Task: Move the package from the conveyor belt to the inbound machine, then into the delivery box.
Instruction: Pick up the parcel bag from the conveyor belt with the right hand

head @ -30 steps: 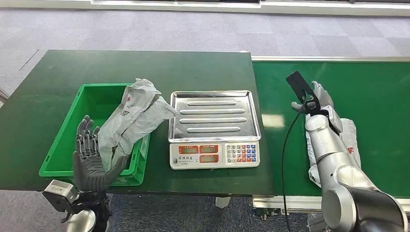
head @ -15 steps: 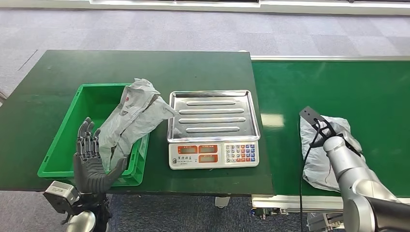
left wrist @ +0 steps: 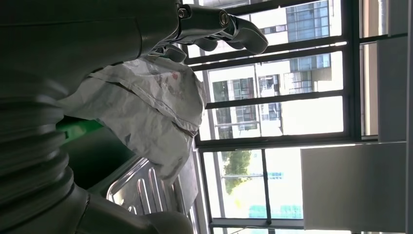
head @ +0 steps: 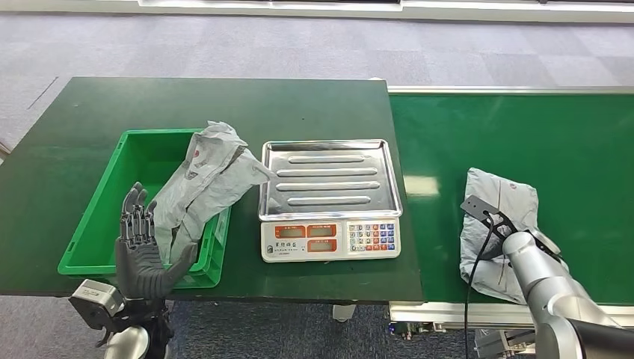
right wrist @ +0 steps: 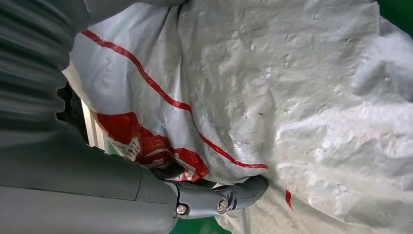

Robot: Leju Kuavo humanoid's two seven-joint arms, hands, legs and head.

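A grey package with red print (head: 499,213) lies on the green conveyor belt (head: 523,127) near its front edge. My right hand (head: 523,250) rests on its near end. In the right wrist view that package (right wrist: 272,97) is right against the hand and a finger (right wrist: 234,195) curls against its underside; whether it is gripped I cannot tell. The weighing scale (head: 330,239) with a bare steel tray (head: 329,176) stands on the table. A second grey package (head: 205,179) is draped over the right rim of the green box (head: 97,217). My left hand (head: 140,254) is upright and open beside it, holding nothing.
The scale's steel tray sits between the box and the conveyor. The dark green table (head: 224,105) stretches behind the box and scale. Grey floor lies beyond. A black cable (head: 469,292) hangs from my right wrist.
My right arm has drawn back from the far part of the conveyor and come down onto the package near the front edge. The left hand has stayed still.
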